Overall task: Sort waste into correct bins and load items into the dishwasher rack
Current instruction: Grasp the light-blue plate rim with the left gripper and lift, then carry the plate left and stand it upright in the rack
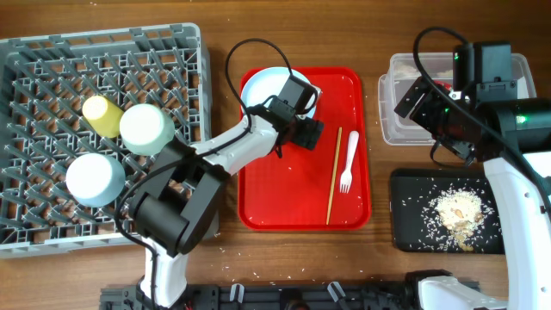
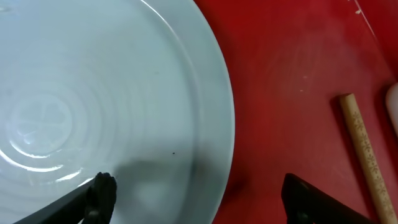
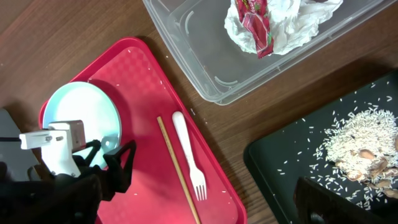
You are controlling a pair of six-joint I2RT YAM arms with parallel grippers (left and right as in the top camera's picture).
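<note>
From overhead you see a wooden table (image 1: 379, 26). A large square grey plastic rack (image 1: 103, 34) fills its far left corner. The rack holds a small yellow cup (image 1: 102, 115), a mint green bowl (image 1: 147, 129) and a light blue bowl (image 1: 95, 178), close together. A red plastic serving tray (image 1: 301, 207) lies at the table's middle. A round pale blue plate (image 1: 263, 86) sits in the tray's far left corner, partly hidden by your left arm.

The left wrist view shows your left claw (image 2: 199, 186) closely. Its fingers stand wide apart, one above the plate and the other above bare red tray. The plate's rim lies between them and nothing is clamped.

A thin wooden chopstick (image 1: 334, 175) lies along the tray's right side, its long axis running from far edge to near edge. Just to its right, a white plastic fork (image 1: 349, 162) lies nearly parallel, tines toward the near edge.

Your right claw (image 1: 409, 102) hangs over a clear rectangular plastic tub (image 1: 396, 129) at the table's far right corner, fingers spread and holding nothing. From overhead the arm hides the tub's contents. The right wrist view shows a red printed snack wrapper (image 3: 255, 25) on crumpled white tissue (image 3: 298, 28) inside. A shallow black rectangular tray (image 1: 413, 232) at the near right corner carries beige crumbly food scraps (image 1: 458, 211) and scattered rice.
</note>
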